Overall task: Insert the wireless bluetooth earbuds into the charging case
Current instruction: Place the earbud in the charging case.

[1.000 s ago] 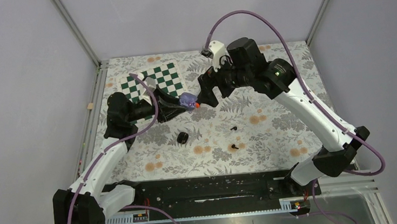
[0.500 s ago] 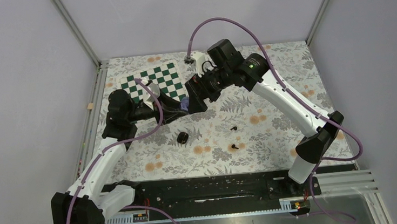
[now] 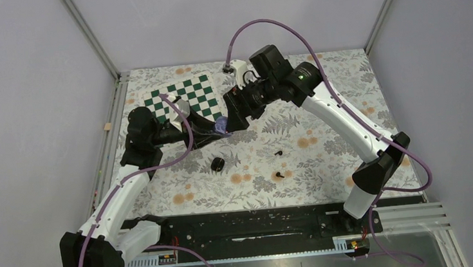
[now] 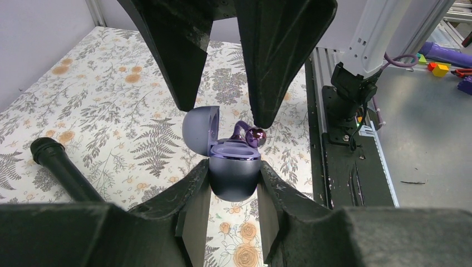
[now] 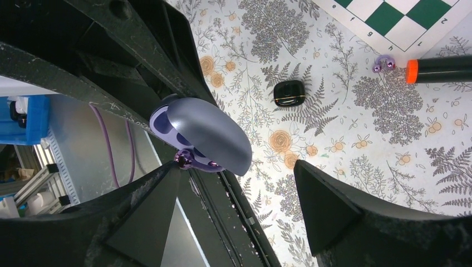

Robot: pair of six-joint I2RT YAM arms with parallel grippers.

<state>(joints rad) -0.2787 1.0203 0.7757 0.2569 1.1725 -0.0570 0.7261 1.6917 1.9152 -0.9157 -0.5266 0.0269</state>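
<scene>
My left gripper [image 4: 234, 179] is shut on a purple charging case [image 4: 234, 177] and holds it above the table with its lid [image 4: 199, 131] open. One pale purple earbud [image 4: 254, 135] sits at the case's top rim and touches a fingertip [image 4: 261, 119] of my right gripper [image 4: 222, 114]. That gripper is open, its jaws wide apart, one on each side of the case. In the right wrist view the lid [image 5: 209, 133] and that earbud [image 5: 186, 159] show by the gripper [image 5: 236, 167]. The second purple earbud [image 5: 383, 63] lies on the table. Two black earbuds [image 3: 278, 152] [image 3: 279, 175] lie mid-table.
A closed black case [image 3: 217, 165] [image 5: 289, 93] lies on the floral cloth. A black marker [image 5: 445, 68] with an orange end lies beside the second purple earbud; it also shows in the left wrist view [image 4: 61, 167]. A green chessboard [image 3: 185, 96] lies at the back left.
My right arm has swung left and brought its open gripper over the purple case in my left gripper. It has barely moved in the last half second. The left gripper keeps its hold.
</scene>
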